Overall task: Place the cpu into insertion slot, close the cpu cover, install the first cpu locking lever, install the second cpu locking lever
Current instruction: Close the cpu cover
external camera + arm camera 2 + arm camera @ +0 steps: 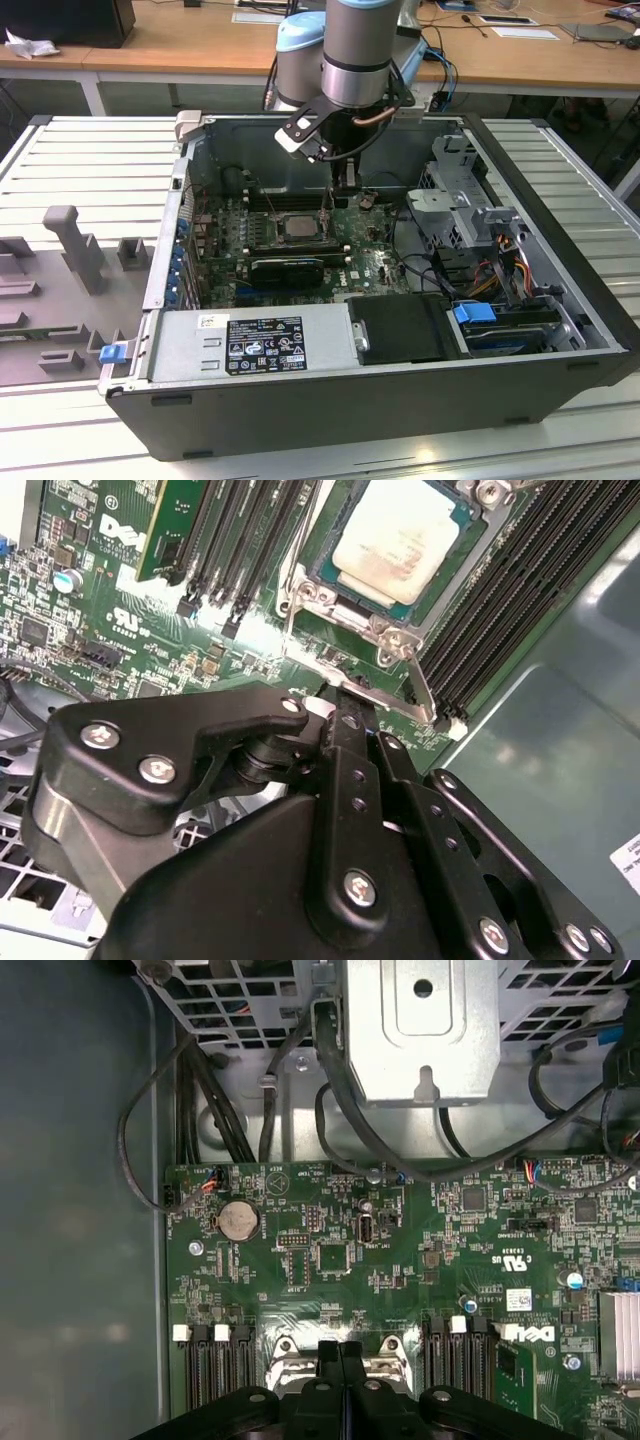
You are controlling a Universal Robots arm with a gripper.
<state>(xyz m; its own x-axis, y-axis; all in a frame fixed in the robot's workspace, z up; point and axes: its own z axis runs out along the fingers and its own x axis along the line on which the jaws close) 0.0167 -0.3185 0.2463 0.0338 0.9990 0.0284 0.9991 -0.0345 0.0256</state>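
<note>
On the exterior view's left, a grey fixture tray (60, 270) was seen lying on the slatted table (90, 150), just beside the opened computer case (400, 400). Inside the case a green motherboard (370, 265) was laid flat, and the cpu (300, 226) was seated in the insertion slot (272, 230) near the board's middle. In the second wrist view the cpu cover (312, 555) was found raised at the socket's edge, with the pale metal top uncovered. The gripper (332, 205) was positioned inside the case, just to the exterior view's right of the socket. Its fingers (330, 1360) were pressed together in both wrist views, and nothing was seen between them. Their tip was placed close against the raised silver cpu cover (385, 702); whether contact was made could not be told. Farther to the exterior view's right a metal drive cage (465, 200) was mounted.
</note>
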